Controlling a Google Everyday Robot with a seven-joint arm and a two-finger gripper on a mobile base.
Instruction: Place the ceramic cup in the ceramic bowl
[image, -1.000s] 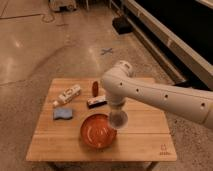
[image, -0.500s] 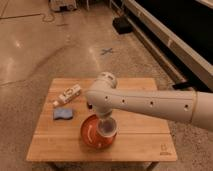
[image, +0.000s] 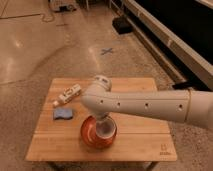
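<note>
The arm has swung left, so the pincer (image: 103, 125), whose grip I cannot tell, now hangs over the ceramic bowl (image: 90, 134), with the ceramic cup (image: 105, 131) at 3 o'clock inside the rim, probably near release.

Over the last second I watched my arm (image: 150, 105) swing leftward across the desk (image: 140, 137), its elbow joint moving from right of the ceramic bowl (image: 90, 134) to directly above it. The gripper (image: 103, 125) came with it and ended up over the bowl's right half, carrying the ceramic cup (image: 106, 130) from beside the bowl's rim to inside its outline. The arm came to cover the small objects behind the bowl that had shown earlier.
</note>
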